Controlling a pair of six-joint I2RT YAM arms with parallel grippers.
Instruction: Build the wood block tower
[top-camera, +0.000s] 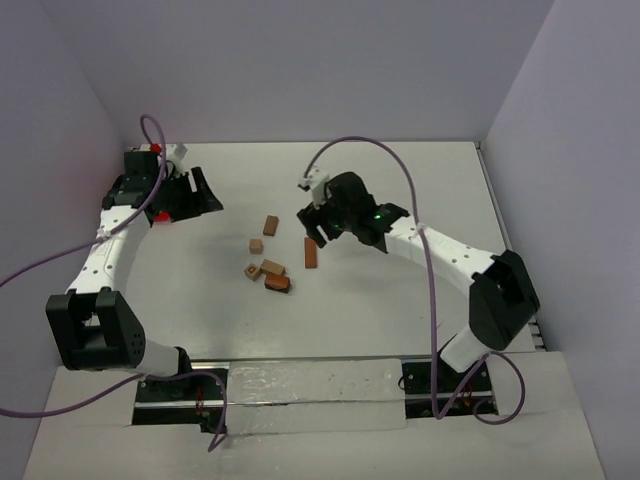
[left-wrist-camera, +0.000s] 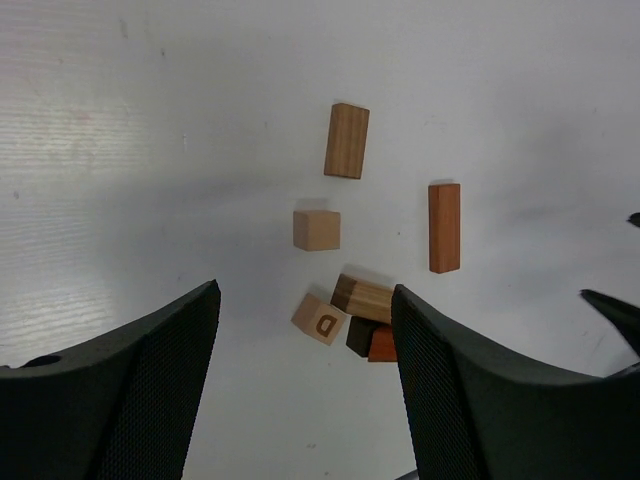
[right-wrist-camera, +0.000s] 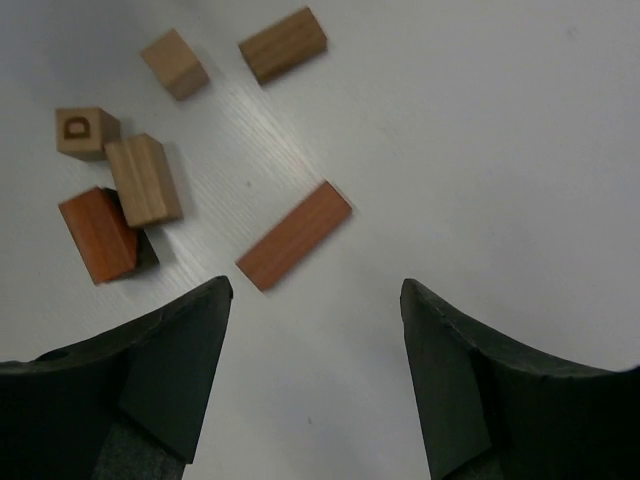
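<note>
No wood block tower is in view; the wooden blocks lie loose on the white table. A brown cuboid (top-camera: 270, 225) (left-wrist-camera: 347, 141) (right-wrist-camera: 283, 44) lies farthest back. A pale cube (top-camera: 256, 244) (left-wrist-camera: 316, 229) (right-wrist-camera: 174, 63) and a lettered "D" cube (top-camera: 250, 270) (left-wrist-camera: 320, 319) (right-wrist-camera: 84, 131) lie nearer. A tan cuboid (left-wrist-camera: 362, 297) (right-wrist-camera: 143, 180) leans on a dark block (right-wrist-camera: 146, 252) beside a red-brown block (top-camera: 277, 283) (right-wrist-camera: 97, 236). A long reddish cuboid (top-camera: 311, 253) (left-wrist-camera: 444, 227) (right-wrist-camera: 294, 234) lies apart to the right. My left gripper (top-camera: 203, 192) (left-wrist-camera: 305, 293) is open, well to the left of the blocks. My right gripper (top-camera: 316, 226) (right-wrist-camera: 316, 286) hovers open just behind the reddish cuboid, holding nothing.
Pale walls (top-camera: 300, 70) close in the table at the back and both sides. Purple cables (top-camera: 400, 165) loop over both arms. The right gripper's fingertips (left-wrist-camera: 612, 306) show at the right edge of the left wrist view.
</note>
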